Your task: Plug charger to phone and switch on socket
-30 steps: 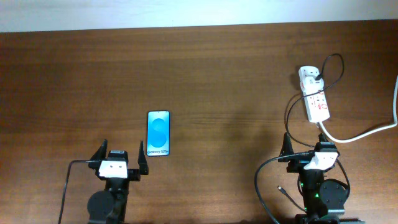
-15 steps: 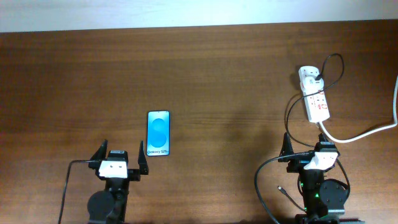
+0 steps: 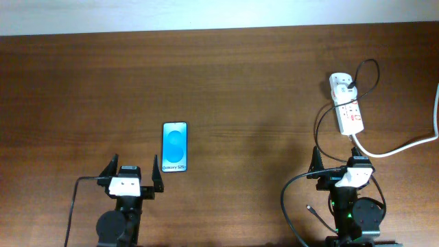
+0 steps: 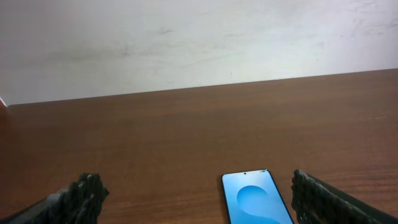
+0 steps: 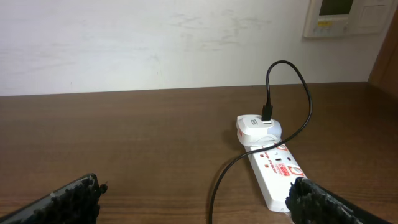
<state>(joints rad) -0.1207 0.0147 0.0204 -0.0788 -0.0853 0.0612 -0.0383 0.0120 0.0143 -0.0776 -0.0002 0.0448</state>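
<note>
The phone lies flat left of centre, blue screen up; the left wrist view shows its top end. My left gripper is open and empty, just below and left of it. The white socket lies at the far right and shows in the right wrist view. The thin black charger cable loops from a plug head in the strip's far end down past my right arm; its tip lies on the table. My right gripper is open and empty, below the strip.
A thick white cord runs from the socket off the right edge. The table's far edge meets a white wall. A wall panel shows at the upper right of the right wrist view.
</note>
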